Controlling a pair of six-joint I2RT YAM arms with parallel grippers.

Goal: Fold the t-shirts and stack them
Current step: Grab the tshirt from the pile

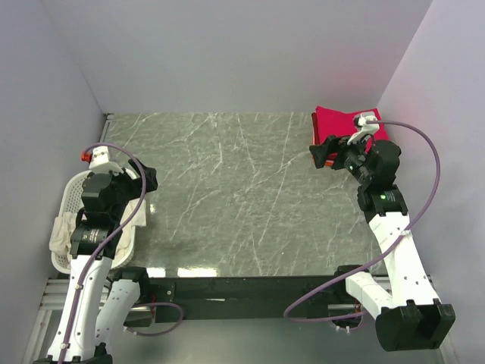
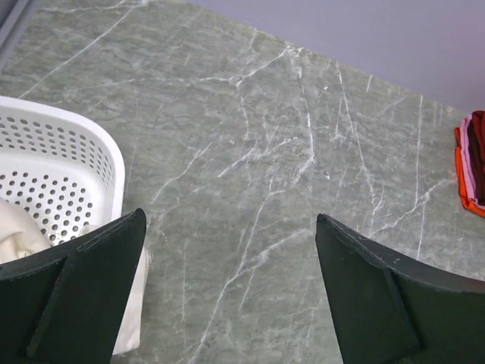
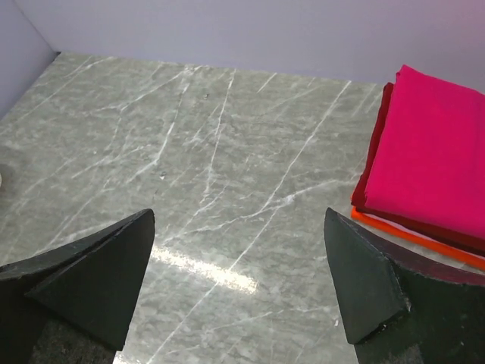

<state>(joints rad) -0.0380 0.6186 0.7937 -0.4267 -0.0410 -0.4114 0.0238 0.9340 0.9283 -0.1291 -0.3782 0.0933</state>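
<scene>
Showed a grey-green veined marble tabletop closed in by pale lilac walls at the left, far and right edges. Placed a folded stack of t-shirts in the far right corner, close to both walls: a crimson-pink shirt on top, a darker red layer beneath, an orange-red shirt at the bottom, edges roughly squared. Held the right pincer spread wide, gripping nothing, above the tabletop just beside the stack. Set a white perforated basket at the left edge, hard by the left wall, with a cream-white shirt crumpled inside and draped over its rim. Held the left pincer likewise wide and unladen, at the basket's right rim. Put basket and stack well apart, on opposite sides.
</scene>
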